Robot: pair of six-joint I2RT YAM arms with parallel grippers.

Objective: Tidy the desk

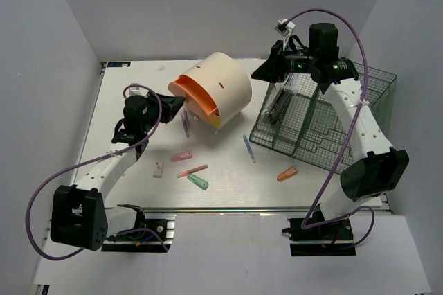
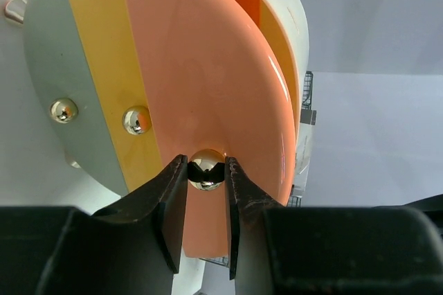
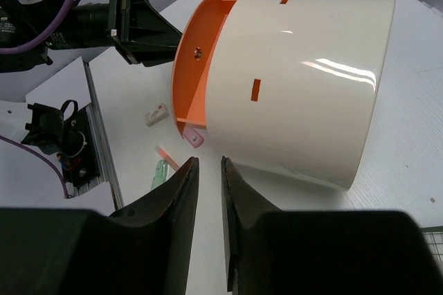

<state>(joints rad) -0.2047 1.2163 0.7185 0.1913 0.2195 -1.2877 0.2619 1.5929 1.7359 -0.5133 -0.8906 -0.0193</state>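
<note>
My left end effector (image 2: 206,183) is pinched narrow on the round metal knob (image 2: 206,163) of the cream cylinder container (image 1: 225,84), which lies on its side on the white counter (image 1: 235,194). Farther back, by the wire-mesh basket (image 1: 346,122), my right end effector (image 3: 208,170) stands slightly apart and grips nothing.

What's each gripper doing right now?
Left gripper: closed on the metal knob of the orange front panel.
Right gripper: slightly open, holding nothing.

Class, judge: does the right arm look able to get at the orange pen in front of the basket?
Probably yes: the orange pen lies on bare desk, close to the right arm, nothing over it.
</note>
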